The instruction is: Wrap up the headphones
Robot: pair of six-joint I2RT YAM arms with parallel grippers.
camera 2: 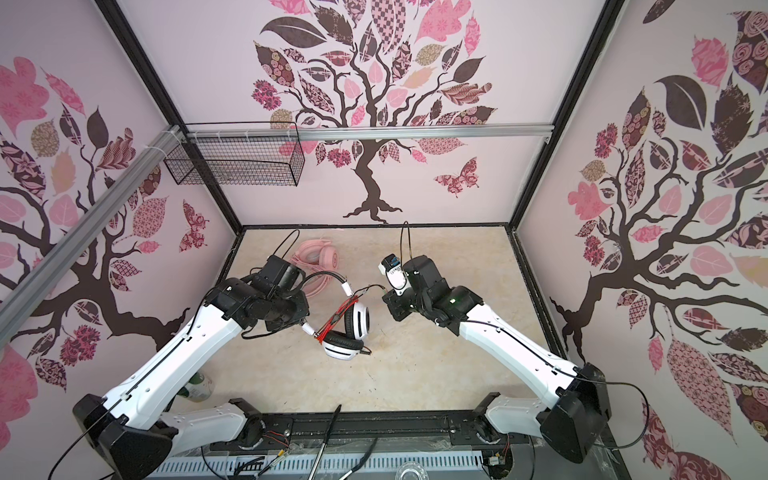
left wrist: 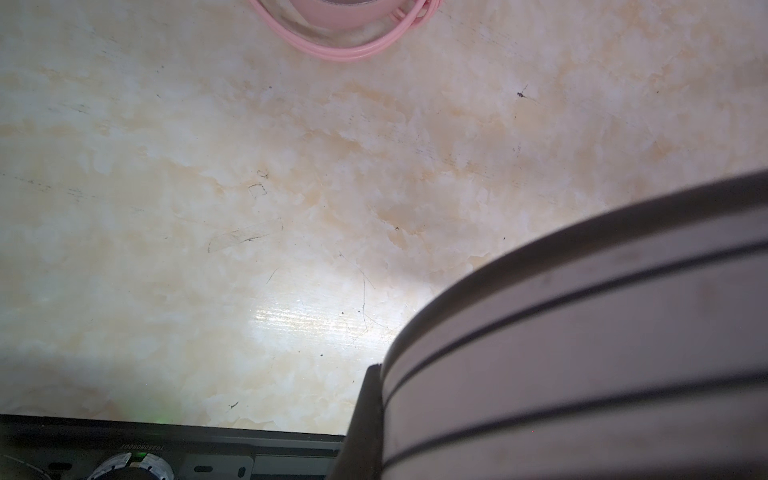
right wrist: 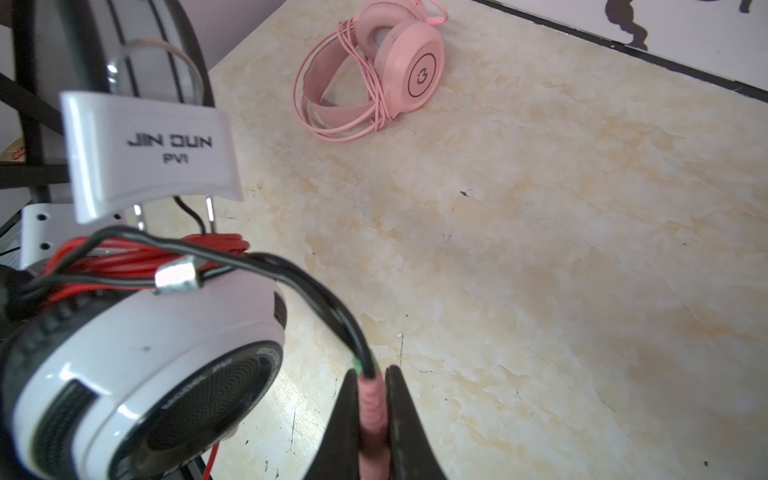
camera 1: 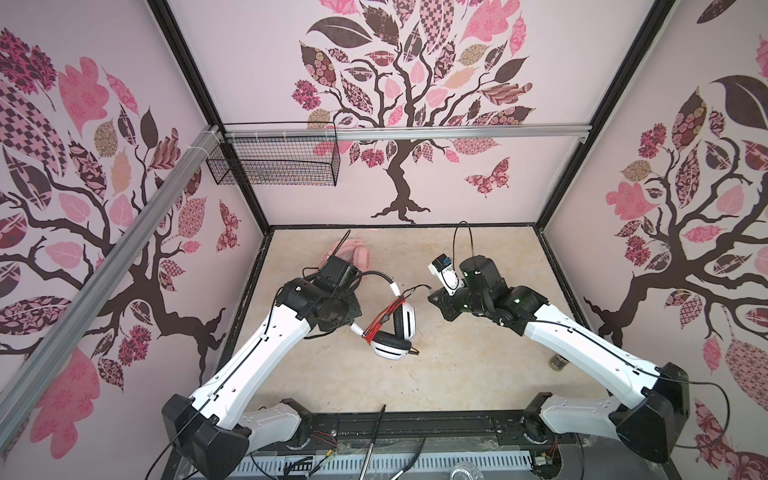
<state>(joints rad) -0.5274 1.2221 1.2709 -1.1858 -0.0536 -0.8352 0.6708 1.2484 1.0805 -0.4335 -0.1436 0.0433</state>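
**Two wired headsets on a marbled counter (camera 1: 457, 374): one in hand, one set by.**

Item 1: white-and-black headset (camera 1: 395, 328) (camera 2: 348, 328) (right wrist: 145, 374), at mid-counter between the two arms. The left fingers (left wrist: 365, 415) are closed on its headband (left wrist: 582, 332). It cannot be told whether the lower earcup rests on the counter. The orange-red cord (camera 1: 384, 316) (right wrist: 137, 257) is bundled in several strands across the frame above the earcups. A black lead runs from the bundle to a pink plug (right wrist: 374, 407), which the right fingers (right wrist: 405, 415) pinch from both sides.
Item 2: pink headset (camera 1: 349, 253) (camera 2: 316, 259) (right wrist: 374, 70), lying on the counter toward the back wall, behind the left arm and well apart from item 1. Its pink cord is looped round the headband and earcups.
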